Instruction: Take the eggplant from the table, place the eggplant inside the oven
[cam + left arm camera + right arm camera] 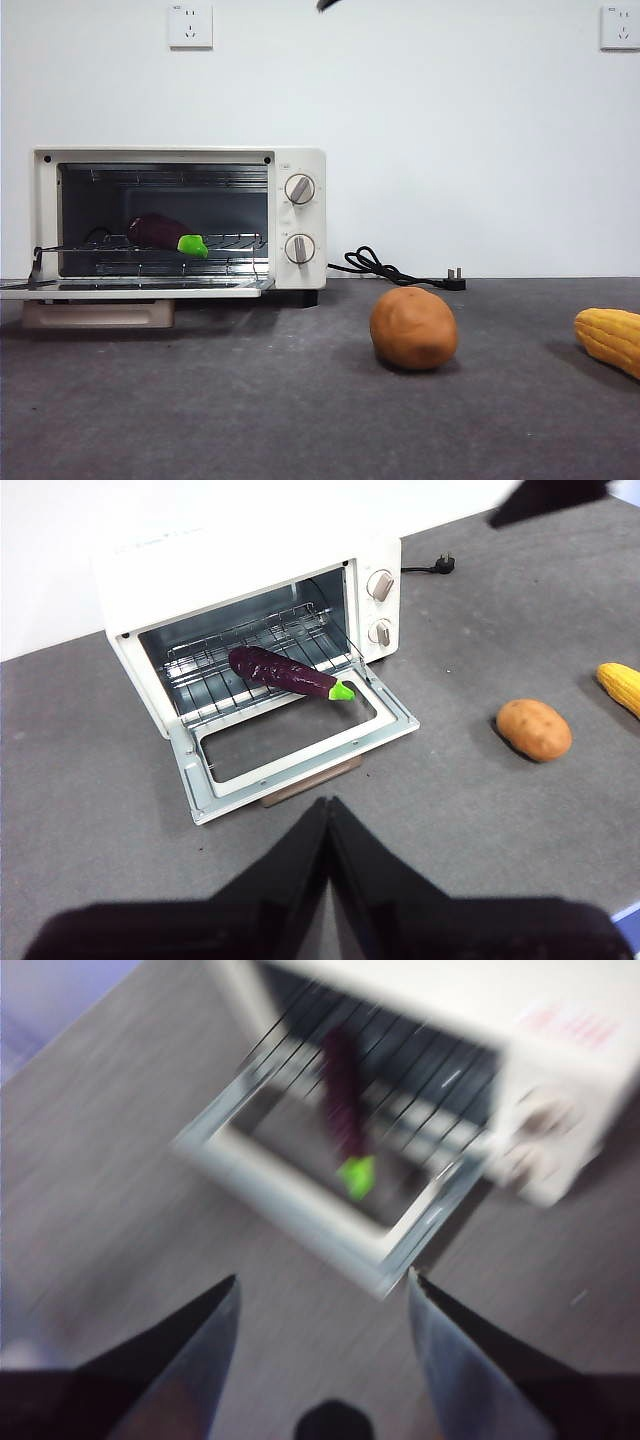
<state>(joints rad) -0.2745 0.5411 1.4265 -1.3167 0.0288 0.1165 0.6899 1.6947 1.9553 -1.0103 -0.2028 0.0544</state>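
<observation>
White wall with two sockets backs the flat dark grey matte table (250, 400). At the table's back edge, toward one side, stands the small cream-white toaster oven (180, 220) with two round knobs; its glass-window door (290, 742) is folded fully down, lying flat in front of the cavity.

The elongated dark purple eggplant (282, 672) with a bright green stem cap lies on the wire rack (250, 650) inside the oven, body toward the rear, green cap pointing out at the rack's front edge by the door hinge. Nothing touches it.

A black power cord (385, 268) with its plug lies on the table along the back edge beside the oven's knob side. A round brown potato (413, 327) sits on the open table, well apart from the oven. A yellow corn cob (610, 338) lies farther out, near the table's side edge.

The left gripper (327, 825) is closed on nothing, jaws pressed together, held above the table in front of the lowered door. The right gripper (322, 1305) is released, jaws spread wide and empty, above the table facing the open oven; its view is motion-blurred. No item stands between either gripper and the oven opening.
</observation>
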